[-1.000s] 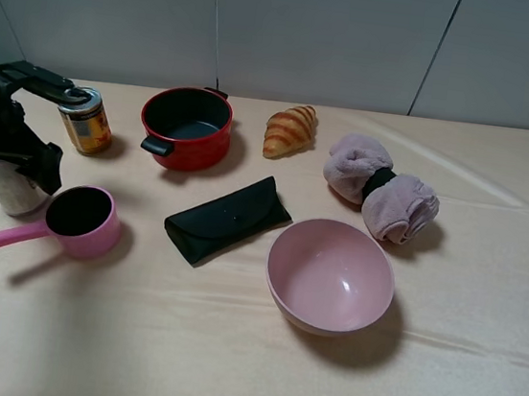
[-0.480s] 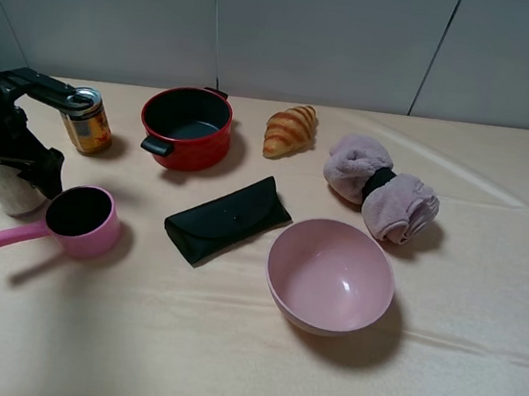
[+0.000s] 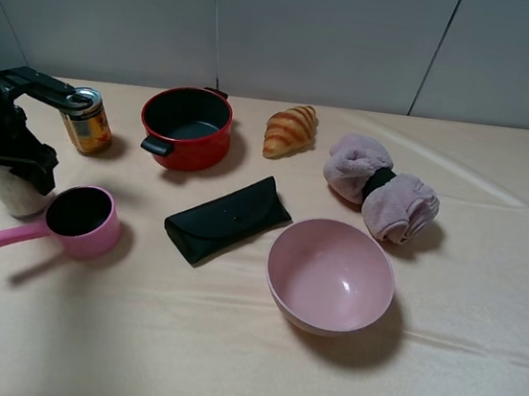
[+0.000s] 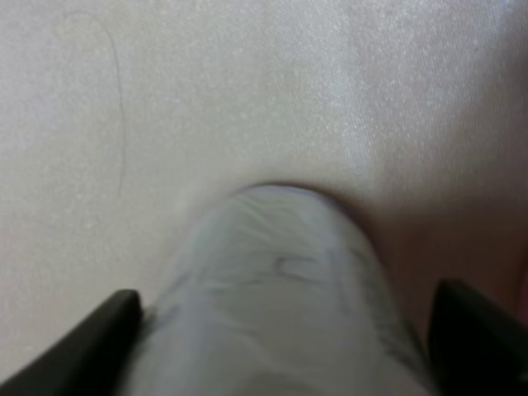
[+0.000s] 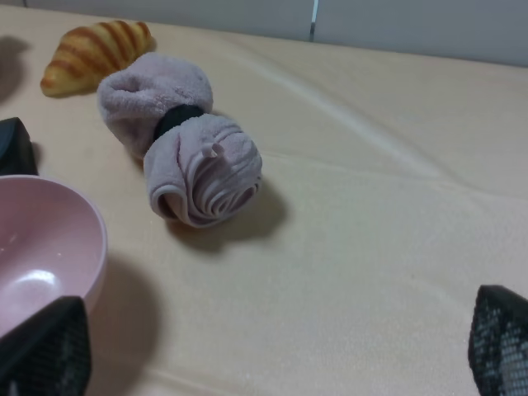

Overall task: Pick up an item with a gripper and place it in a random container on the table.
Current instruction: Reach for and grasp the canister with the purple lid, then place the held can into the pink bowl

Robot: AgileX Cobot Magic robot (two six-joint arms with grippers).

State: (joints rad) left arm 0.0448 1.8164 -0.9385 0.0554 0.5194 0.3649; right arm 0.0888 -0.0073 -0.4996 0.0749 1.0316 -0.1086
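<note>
Since a second ago the left gripper (image 4: pixel 282 345) has barely moved, its black body still sitting over the white speckled cylinder (image 3: pixel 9 192), which stands upright at the far left edge of the beige tablecloth (image 3: pixel 476 359). In the left wrist view the cylinder fills the space between the two black fingertips, which sit just beside its sides, with the jaws still closing on it. Its base appears to rest on the cloth. Just beside it lies the small pink saucepan (image 3: pixel 81 216), with its long handle pointing toward the near left. Behind them stands the gold-labelled can (image 3: pixel 85 122), then the red pot (image 3: pixel 186 127) with black handles. A black glasses case (image 3: pixel 228 219) lies nearer the middle, with a croissant (image 3: pixel 290 130) beyond it. The pink bowl (image 3: pixel 330 276) sits right of the case, well apart from the cylinder and holding nothing. Behind the bowl lies a rolled mauve towel (image 3: pixel 381 189) with a black band. The right gripper (image 5: pixel 271 346) shows only in its wrist view, with its fingertips spread wide and nothing between them.
</note>
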